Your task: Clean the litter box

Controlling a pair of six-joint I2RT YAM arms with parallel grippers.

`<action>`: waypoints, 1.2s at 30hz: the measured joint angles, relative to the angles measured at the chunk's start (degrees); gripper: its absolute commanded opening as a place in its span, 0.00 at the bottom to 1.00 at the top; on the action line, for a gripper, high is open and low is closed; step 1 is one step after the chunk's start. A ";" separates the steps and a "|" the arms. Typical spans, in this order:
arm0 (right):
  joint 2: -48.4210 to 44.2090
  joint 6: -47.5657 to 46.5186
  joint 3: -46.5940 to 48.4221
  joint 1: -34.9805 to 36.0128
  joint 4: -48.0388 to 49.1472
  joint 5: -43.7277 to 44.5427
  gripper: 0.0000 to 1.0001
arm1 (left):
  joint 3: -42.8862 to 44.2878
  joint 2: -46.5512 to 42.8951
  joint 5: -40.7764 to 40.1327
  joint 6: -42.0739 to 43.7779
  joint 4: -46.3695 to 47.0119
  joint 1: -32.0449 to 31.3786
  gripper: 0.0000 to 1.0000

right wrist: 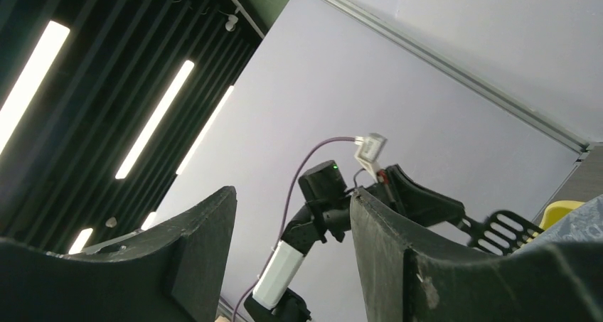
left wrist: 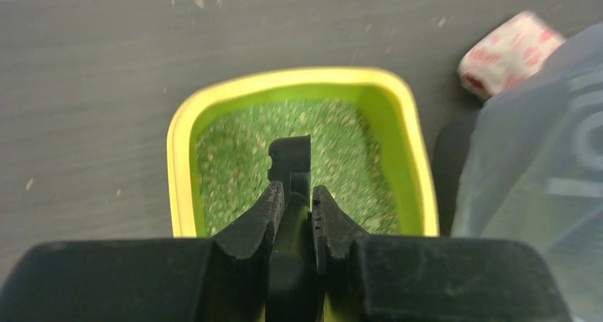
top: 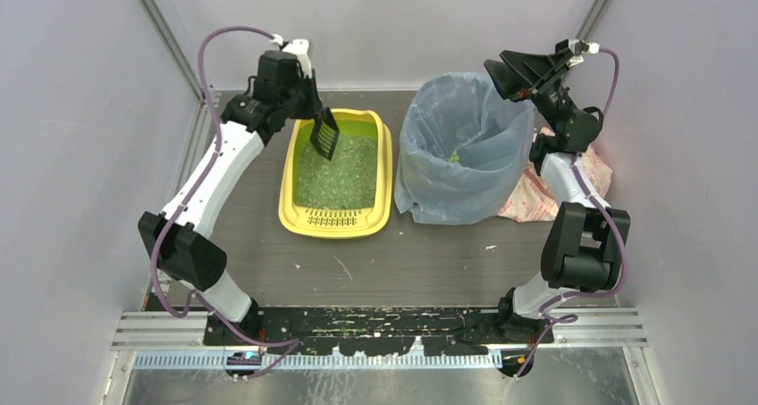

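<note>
Yellow plastic litter box (top: 338,224) sits centre-left; my left gripper (top: 315,117) clamps a black slotted scoop (top: 324,137) above it, right gripper (top: 511,72) gapes empty. A hasty lift could fling green litter (top: 340,177) overboard.

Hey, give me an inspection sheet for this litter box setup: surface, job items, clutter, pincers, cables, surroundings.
Surface: dark table, a few pale specks in front of the bin.
Job's things: litter box holds green litter, grate end nearest the arms; black slotted scoop tilted over the litter; bin lined with a blue bag stands right of the box, a few green bits inside.
Clutter: crumpled red-and-white bundle right of the bin, beside the right arm.
Grippers: left pincer shut on the scoop's handle; right pincer open, empty, raised near the bin's far rim.
Cables: purple cable along each arm, clear of the box.
Surroundings: plain pale walls; dark slatted ceiling with bright strip lights.
</note>
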 measured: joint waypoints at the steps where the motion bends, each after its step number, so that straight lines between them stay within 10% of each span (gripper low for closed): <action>1: 0.07 -0.02 0.00 0.00 0.00 0.00 0.65 | -1.51 0.28 -0.35 0.02 -0.24 0.00 0.00; 36: 4.87 -0.17 1.11 0.00 -0.07 -0.68 0.65 | 9.05 20.63 -25.68 9.66 -2.40 -5.57 0.00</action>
